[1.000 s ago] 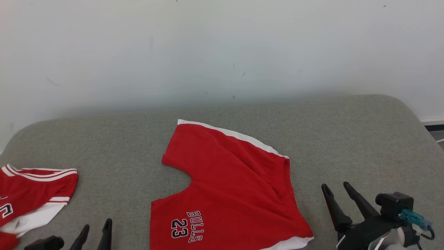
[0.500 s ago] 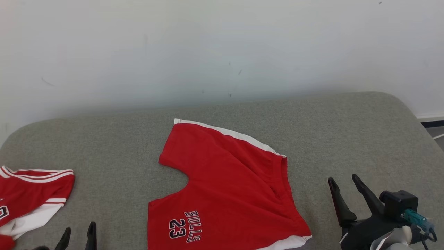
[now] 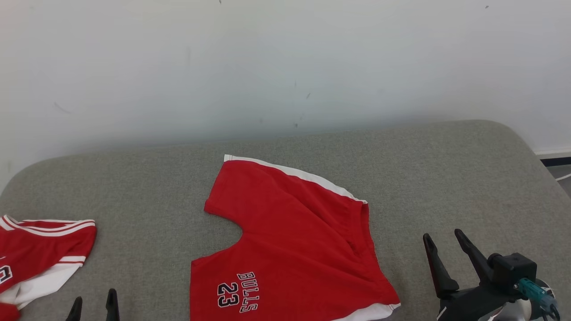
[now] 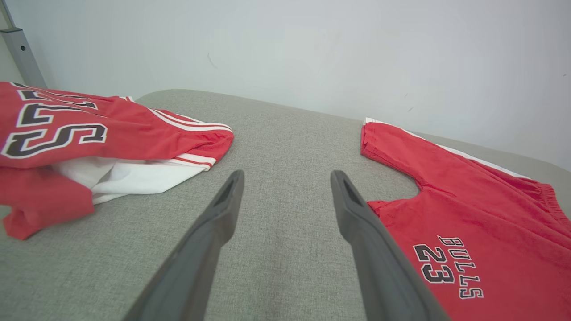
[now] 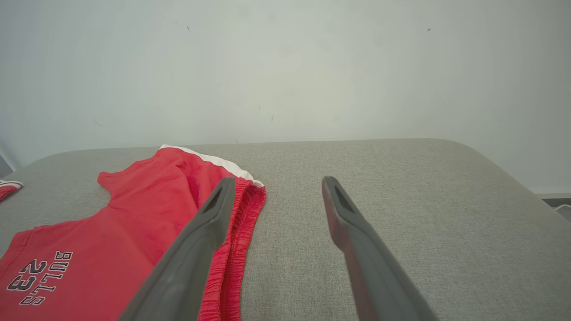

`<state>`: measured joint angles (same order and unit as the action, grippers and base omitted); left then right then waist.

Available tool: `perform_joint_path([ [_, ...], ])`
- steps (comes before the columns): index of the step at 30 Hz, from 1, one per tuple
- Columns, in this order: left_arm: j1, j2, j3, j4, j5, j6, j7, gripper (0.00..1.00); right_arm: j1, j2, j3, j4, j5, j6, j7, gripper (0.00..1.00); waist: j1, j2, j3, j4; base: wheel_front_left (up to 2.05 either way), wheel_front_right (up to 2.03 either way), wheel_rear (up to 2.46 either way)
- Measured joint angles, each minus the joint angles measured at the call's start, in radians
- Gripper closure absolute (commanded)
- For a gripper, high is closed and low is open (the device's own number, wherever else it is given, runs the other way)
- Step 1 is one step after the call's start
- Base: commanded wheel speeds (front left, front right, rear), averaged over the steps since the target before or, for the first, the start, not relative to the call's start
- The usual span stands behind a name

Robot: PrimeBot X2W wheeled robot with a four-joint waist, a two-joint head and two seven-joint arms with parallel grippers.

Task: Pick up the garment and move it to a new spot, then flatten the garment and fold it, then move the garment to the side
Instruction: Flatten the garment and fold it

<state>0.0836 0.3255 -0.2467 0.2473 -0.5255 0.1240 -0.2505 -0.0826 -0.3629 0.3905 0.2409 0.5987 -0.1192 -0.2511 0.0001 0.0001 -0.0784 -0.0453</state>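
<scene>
At the near right of the grey pad [image 3: 446,169], the right gripper [image 3: 441,235] hangs spread and empty. The red shorts [image 3: 294,249] lie just to its left, waistband edge nearest. The left gripper [image 3: 94,296], likewise spread and empty, looks farther from them.

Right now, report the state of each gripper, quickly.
Left gripper: open, holding nothing.
Right gripper: open, holding nothing.
</scene>
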Motion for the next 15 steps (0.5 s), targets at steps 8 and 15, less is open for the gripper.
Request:
perform_joint_path([
  [8, 0.027, -0.024, 0.022, -0.021, 0.047, 0.0, 0.0, 0.0, 0.017, 0.013, -0.016, -0.013, -0.033, -0.004, -0.001, 0.0, 0.0, 0.0, -0.002, -0.003, 0.0, 0.0, 0.0],
  [15, 0.031, -0.023, -0.003, -0.024, 0.099, 0.0, 0.0, 0.0, 0.016, 0.013, 0.0, 0.015, -0.072, -0.004, -0.001, 0.0, 0.0, 0.0, -0.005, -0.006, 0.0, 0.0, 0.0],
])
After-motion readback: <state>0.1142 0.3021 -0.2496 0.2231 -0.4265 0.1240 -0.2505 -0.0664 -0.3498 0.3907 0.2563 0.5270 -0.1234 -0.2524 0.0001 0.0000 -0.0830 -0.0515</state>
